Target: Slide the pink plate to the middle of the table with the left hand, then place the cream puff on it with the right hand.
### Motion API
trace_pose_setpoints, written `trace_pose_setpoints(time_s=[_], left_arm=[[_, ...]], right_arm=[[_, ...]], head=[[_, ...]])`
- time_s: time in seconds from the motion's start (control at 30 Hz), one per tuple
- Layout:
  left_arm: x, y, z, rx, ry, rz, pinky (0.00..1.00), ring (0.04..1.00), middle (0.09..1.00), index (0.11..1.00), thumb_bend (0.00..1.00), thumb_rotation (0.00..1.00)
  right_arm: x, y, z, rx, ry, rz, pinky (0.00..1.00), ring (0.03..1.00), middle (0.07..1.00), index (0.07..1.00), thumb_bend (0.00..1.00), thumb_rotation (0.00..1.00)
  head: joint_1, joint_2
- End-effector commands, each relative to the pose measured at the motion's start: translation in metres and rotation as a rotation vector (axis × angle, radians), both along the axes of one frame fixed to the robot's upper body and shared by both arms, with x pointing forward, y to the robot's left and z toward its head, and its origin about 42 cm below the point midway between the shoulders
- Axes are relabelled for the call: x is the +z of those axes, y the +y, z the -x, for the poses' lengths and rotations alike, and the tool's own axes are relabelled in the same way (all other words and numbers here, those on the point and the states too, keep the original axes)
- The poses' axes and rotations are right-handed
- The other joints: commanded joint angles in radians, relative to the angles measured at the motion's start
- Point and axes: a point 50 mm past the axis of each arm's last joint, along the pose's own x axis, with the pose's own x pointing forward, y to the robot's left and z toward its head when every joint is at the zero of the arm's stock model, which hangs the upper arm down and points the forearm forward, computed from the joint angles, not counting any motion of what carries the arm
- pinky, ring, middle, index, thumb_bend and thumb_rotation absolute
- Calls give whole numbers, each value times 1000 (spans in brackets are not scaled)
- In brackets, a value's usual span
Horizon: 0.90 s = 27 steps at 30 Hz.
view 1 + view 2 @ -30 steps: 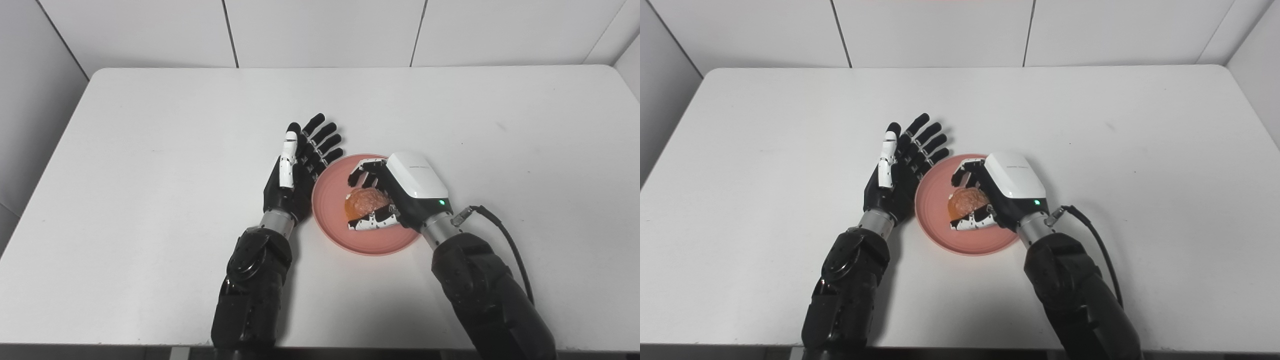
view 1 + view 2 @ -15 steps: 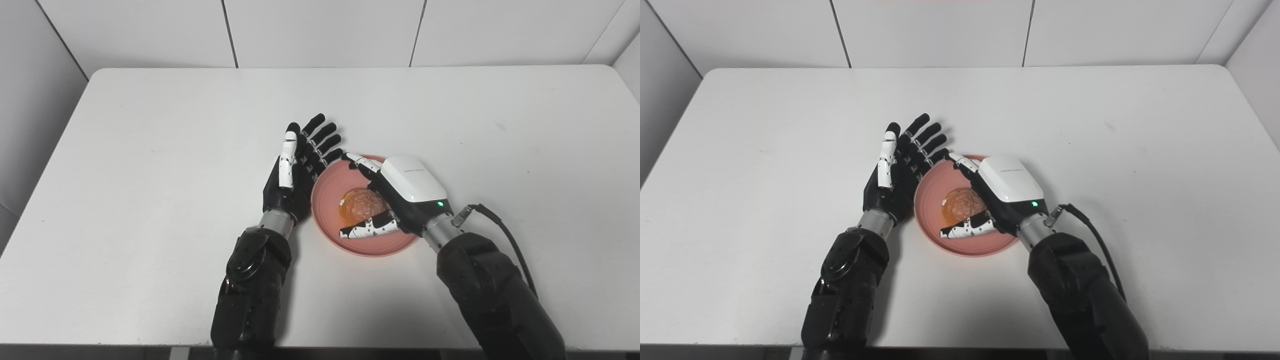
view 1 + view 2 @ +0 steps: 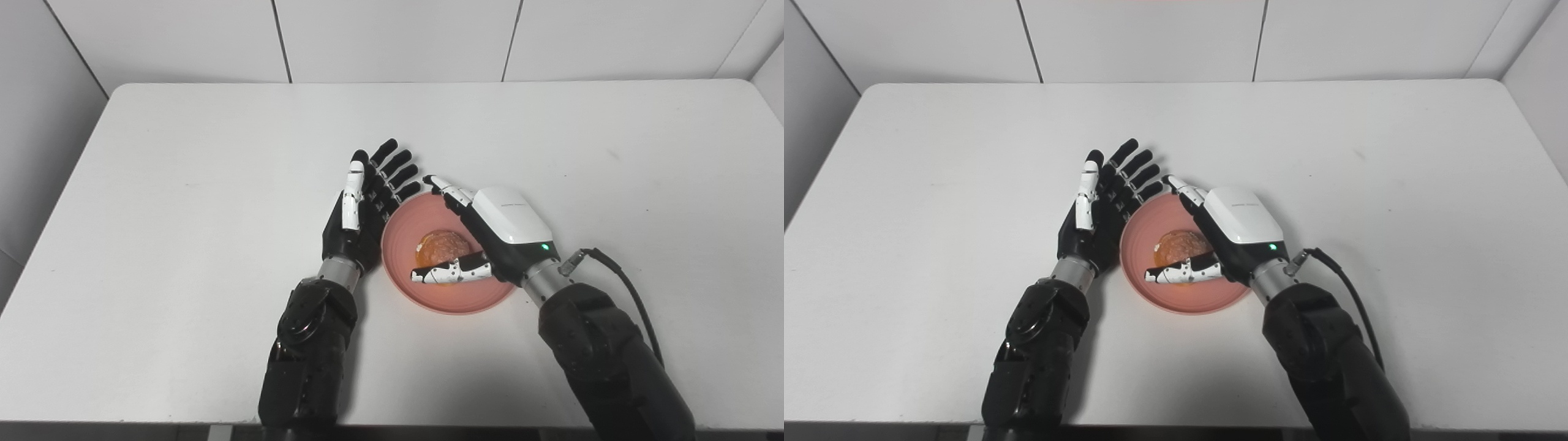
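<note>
The pink plate [image 3: 404,240] lies near the middle of the white table. The golden-brown cream puff [image 3: 440,245] sits on the plate's centre. My right hand [image 3: 490,233] hovers over the plate's right side, open, with its fingers spread above the puff and the thumb stretched across in front of it. My left hand [image 3: 364,208] is open, fingers straight and pointing away, standing on edge against the plate's left rim. It holds nothing.
The white table [image 3: 184,184] has rounded corners and meets a white panelled wall at the back. A black cable [image 3: 625,288] runs from my right wrist over the table's right part.
My right hand has opened from its grip on the cream puff and spread its fingers. The puff now rests on the plate. The left hand has not moved.
</note>
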Motion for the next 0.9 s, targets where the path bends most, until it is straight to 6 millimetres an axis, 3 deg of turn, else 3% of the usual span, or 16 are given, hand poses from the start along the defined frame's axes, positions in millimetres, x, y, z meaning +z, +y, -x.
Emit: trace_pose_setpoints(time_s=[0.0,0.17,0.3,0.53,0.57,0.87], left_arm=[[-11,3,2,23,60,-13,809,844,854,846,420,1000],[-8,11,0,22,42,-26,824,849,858,852,419,1000],[-6,16,-2,26,27,-47,843,861,873,872,427,1000],[-2,27,-3,68,-19,-73,871,875,881,876,435,1000],[-1,28,-3,73,-25,-78,879,880,885,876,437,1000],[8,44,1,96,-84,-139,936,918,929,924,434,1000]], right_arm=[[13,1,1,31,-86,-37,637,800,885,951,925,626],[16,-1,3,25,-134,-104,646,815,907,962,924,728],[15,-4,2,6,-164,-180,733,878,951,986,919,830],[14,-9,2,-38,-183,-264,754,911,991,1000,901,966],[14,-10,3,-45,-188,-270,805,940,997,1000,895,989],[13,-16,13,-155,-220,-410,872,970,1000,1000,878,1000]], head=[[1,0],[7,-7],[12,-16],[18,-22],[18,-22],[23,-22]])
